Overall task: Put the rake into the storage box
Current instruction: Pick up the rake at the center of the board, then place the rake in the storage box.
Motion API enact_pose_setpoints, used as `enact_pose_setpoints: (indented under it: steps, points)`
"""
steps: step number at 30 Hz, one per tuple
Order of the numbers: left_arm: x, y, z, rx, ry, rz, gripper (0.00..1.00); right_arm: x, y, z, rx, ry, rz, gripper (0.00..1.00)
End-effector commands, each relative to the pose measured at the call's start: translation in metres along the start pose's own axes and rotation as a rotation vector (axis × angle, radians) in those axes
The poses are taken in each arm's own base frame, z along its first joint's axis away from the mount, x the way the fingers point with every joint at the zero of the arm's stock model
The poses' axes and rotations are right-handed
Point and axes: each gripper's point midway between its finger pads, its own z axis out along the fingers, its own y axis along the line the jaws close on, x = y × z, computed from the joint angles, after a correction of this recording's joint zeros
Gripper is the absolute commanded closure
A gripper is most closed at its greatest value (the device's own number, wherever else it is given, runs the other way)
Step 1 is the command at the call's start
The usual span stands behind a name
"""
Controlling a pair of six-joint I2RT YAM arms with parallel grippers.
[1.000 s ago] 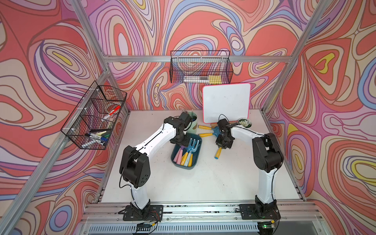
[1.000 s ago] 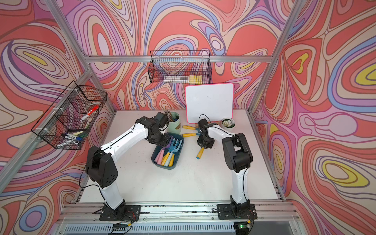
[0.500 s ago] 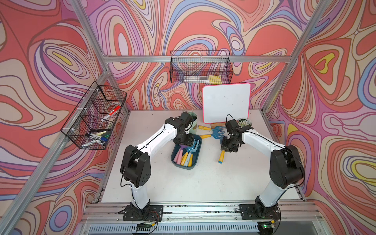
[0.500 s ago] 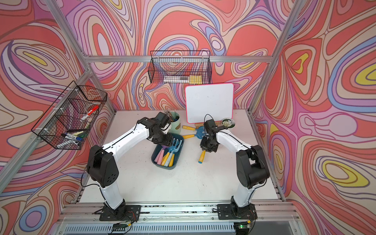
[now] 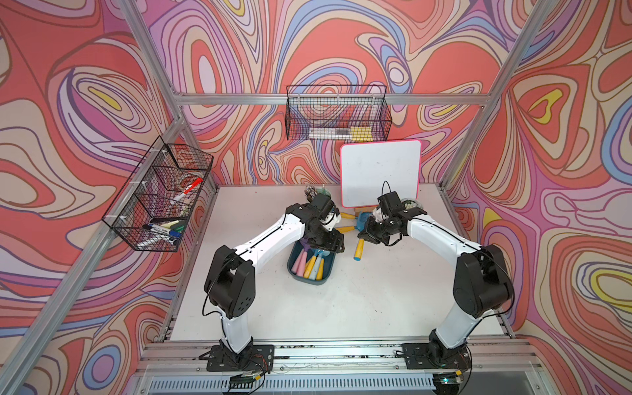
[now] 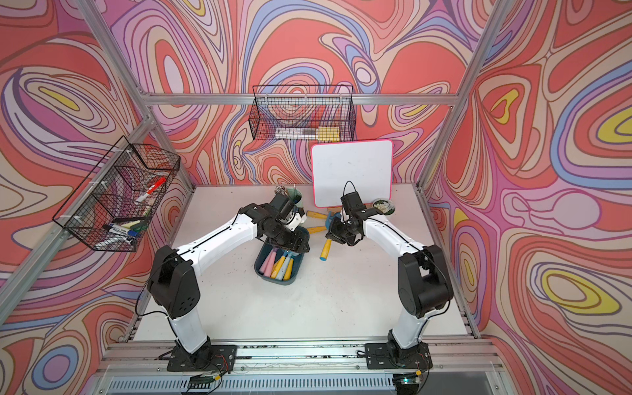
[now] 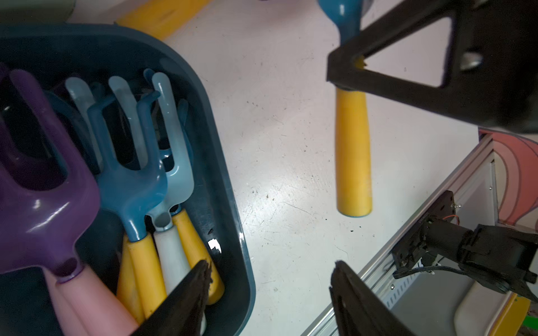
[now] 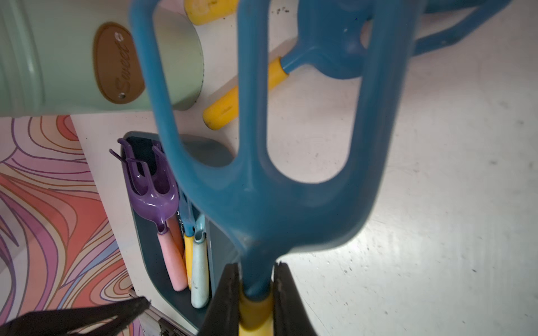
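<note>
The right end effector (image 8: pixel 256 273) is clamped on the neck of the blue plastic rake with a yellow handle (image 8: pixel 276 203), over the counter (image 5: pixel 376 290), with the handle toward the robot's base. The shallow dark teal plastic storage box (image 5: pixel 309 281) lies just to its left, roughly parallel. The left end effector (image 7: pixel 270 276) hangs over the box, spread and empty.

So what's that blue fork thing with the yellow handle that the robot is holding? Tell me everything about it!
That is a toy rake. It looks like smooth plastic: a blue head with three long prongs and a fat yellow handle. The right gripper is shut on its neck, just where blue meets yellow. It is beside the storage box, not in it, handle pointing toward the front of the table. Whether the handle's end touches the table cannot be told.
</note>
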Motion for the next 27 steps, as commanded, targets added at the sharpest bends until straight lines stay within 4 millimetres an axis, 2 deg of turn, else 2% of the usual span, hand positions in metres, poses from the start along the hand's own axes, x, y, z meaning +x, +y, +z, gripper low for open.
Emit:
enact_pose_setpoints:
  steps: [1, 6, 15, 20, 26, 27]
  points:
    - [-0.016, -0.022, -0.002, 0.048, -0.039, 0.050, 0.30, -0.002, 0.034, 0.008, -0.062, 0.006, -0.052, 0.95]
    - [-0.028, -0.022, 0.009, 0.022, -0.039, 0.053, 0.31, 0.002, 0.047, 0.013, -0.045, 0.020, -0.090, 0.95]
    - [-0.027, 0.013, 0.017, -0.196, 0.008, 0.092, 0.35, 0.004, 0.069, -0.003, -0.119, 0.041, -0.099, 0.94]
    - [-0.028, 0.007, 0.020, -0.184, -0.005, 0.083, 0.37, 0.004, 0.072, -0.005, -0.120, 0.055, -0.093, 0.94]
    - [-0.016, 0.004, 0.022, -0.169, -0.002, 0.065, 0.50, 0.002, 0.069, 0.001, -0.094, 0.070, -0.051, 0.94]
    - [-0.012, 0.006, 0.022, -0.171, -0.002, 0.057, 0.55, 0.001, 0.068, 0.002, -0.091, 0.073, -0.041, 0.94]
